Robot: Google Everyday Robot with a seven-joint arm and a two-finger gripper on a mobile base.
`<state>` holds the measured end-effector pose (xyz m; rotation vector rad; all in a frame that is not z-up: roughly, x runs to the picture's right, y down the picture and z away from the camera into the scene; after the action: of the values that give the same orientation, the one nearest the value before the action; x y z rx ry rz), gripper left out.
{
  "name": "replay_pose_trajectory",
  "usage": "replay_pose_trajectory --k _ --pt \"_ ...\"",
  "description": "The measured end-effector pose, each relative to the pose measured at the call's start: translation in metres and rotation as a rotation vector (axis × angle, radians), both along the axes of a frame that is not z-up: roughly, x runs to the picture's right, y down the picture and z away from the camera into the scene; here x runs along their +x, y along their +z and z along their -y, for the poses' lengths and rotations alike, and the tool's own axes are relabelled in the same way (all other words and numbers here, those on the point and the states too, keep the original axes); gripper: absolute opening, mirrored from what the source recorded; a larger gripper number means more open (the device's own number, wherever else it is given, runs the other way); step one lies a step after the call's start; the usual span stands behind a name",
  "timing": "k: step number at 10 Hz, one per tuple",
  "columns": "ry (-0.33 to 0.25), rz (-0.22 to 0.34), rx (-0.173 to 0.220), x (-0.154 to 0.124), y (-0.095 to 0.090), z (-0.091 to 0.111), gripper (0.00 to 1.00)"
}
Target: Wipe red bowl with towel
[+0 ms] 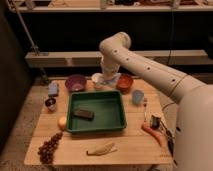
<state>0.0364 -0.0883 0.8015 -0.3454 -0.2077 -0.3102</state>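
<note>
Tool clamped on the towel, hanging just beside the red bowl.

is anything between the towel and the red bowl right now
Nothing visible is in the way. The end effector is shut on the towel, which hangs right beside the red bowl. The purple bowl and green tray lie off to the side, not between them.

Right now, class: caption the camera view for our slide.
Gripper holds the towel beside the red bowl, behind the green tray.
</note>
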Motion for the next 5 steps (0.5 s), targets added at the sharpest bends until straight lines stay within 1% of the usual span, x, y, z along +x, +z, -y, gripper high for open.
replay_pose_trajectory --k 1,3,4,5 --pt "0.045 -0.014 0.002 0.029 0.013 0.013 0.00" --pt "0.123 -0.038 -0.014 0.076 0.035 0.025 0.00" --pt "0.154 -0.044 -0.025 0.097 0.047 0.023 0.00" --pt "0.182 -0.045 -0.039 0.119 0.063 0.018 0.00"
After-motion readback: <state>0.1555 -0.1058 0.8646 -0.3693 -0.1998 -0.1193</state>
